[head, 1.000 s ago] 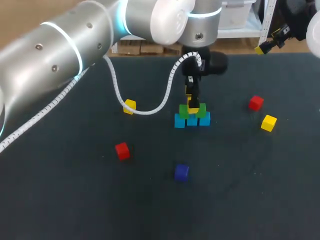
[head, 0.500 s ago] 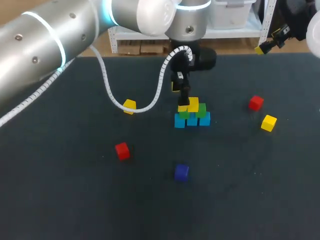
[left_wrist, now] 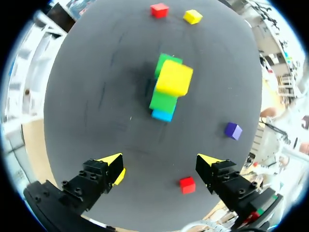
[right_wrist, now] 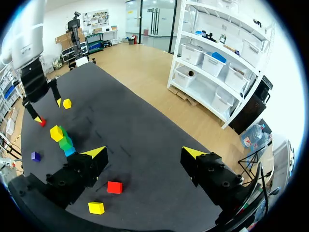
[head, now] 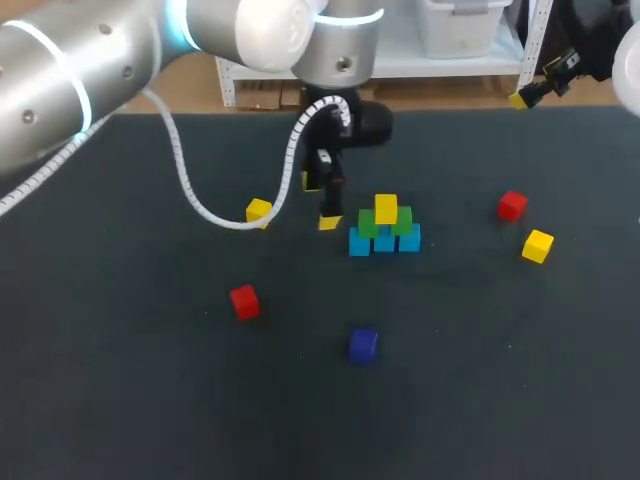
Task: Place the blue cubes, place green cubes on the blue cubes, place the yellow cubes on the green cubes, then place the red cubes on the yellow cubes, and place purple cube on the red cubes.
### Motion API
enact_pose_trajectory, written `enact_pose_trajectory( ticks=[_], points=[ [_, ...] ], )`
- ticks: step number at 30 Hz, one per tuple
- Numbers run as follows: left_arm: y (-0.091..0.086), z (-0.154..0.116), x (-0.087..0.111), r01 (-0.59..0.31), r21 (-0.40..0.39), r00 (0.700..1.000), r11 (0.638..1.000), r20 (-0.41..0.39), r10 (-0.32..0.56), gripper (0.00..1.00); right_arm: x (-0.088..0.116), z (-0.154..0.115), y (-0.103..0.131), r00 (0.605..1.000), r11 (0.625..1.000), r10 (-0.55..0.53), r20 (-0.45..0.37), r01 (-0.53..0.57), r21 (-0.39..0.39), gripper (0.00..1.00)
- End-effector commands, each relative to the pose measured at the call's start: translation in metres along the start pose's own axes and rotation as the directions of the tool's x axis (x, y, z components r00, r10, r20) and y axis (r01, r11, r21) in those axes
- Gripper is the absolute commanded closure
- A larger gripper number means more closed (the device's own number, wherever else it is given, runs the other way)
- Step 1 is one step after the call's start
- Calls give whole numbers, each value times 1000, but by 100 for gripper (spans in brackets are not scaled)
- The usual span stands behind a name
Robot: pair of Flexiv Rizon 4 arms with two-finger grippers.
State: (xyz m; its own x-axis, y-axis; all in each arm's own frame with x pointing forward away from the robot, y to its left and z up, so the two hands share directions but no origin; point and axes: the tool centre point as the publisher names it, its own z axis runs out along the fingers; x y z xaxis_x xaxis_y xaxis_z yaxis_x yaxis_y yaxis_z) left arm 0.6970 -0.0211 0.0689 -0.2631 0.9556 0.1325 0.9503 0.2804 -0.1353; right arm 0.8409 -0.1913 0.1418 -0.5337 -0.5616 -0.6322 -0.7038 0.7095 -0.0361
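The left hand hangs over the dark bench just to the left of the cube pile. Its two yellow-tipped fingers are apart and there is nothing between them. The left wrist view shows the same: the fingers spread wide above bare bench, the pile ahead of them and not touched.

The pile sits near the middle of the bench. Three blue cubes lie in a row, with small gaps between them. Two green cubes rest on them, and the top yellow cube sits on the greens, bridging the pair.

The other cubes lie loose:
- **Left yellow cube**: to the left of the left hand, close to the arm's white coiled cable.
- **Right yellow cube**: well off to the right of the pile.
- **Right red cube**: near the right yellow cube, a little farther back.
- **Left red cube**: toward the front left, alone.
- **Purple cube**: in front of the pile, apart from it.

The right hand is held high at the bench's far right corner, well apart from the pile. Its fingers are spread and hold nothing. In its wrist view the right red cube and the right yellow cube lie on the bench beneath it.
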Motion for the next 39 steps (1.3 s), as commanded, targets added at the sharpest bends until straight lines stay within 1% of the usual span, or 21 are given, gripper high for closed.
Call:
enact_pose_trajectory(
  ticks=[1,5,7,8,11,13,19,22,25,30,35,37,39],
  points=[
    [-1,11,20,57,21,996,998,73,-59,0,1,-1,1,1000,1000,0,1,0,0,0],
    [2,19,28,157,39,984,987,79,-159,0,1,-1,1,1000,1000,0,1,0,0,0],
    [3,22,32,208,50,974,977,85,-212,0,1,-1,1,1000,1000,0,1,0,0,0],
    [2,24,36,252,58,961,966,106,-257,0,1,-1,1,1000,1000,0,1,0,0,0],
    [3,27,44,308,60,945,950,98,-312,0,1,-1,1,1000,1000,0,1,0,0,0],
    [3,29,46,311,66,942,948,107,-317,0,1,-1,1,1000,1000,0,1,0,0,0],
    [6,37,56,392,60,912,918,103,-396,0,1,-1,1,1000,1000,0,1,0,0,0],
    [9,41,62,406,67,904,912,116,-411,0,1,-1,1,1000,1000,0,1,0,0,0],
    [12,42,67,427,47,895,903,120,-430,0,1,-1,1,1000,1000,0,1,0,0,0],
    [18,42,69,437,30,891,899,121,-437,0,1,-1,1,1000,1000,0,1,0,0,0],
    [27,44,71,443,35,886,896,135,-443,0,1,-1,1,1000,1000,0,1,0,0,0],
    [30,45,70,459,32,878,888,133,-459,0,1,-1,1,1000,1000,0,1,0,0,0],
    [34,47,70,465,35,875,884,134,-465,11,1,-1,1,1000,1000,0,1,0,0,0]
  ],
)
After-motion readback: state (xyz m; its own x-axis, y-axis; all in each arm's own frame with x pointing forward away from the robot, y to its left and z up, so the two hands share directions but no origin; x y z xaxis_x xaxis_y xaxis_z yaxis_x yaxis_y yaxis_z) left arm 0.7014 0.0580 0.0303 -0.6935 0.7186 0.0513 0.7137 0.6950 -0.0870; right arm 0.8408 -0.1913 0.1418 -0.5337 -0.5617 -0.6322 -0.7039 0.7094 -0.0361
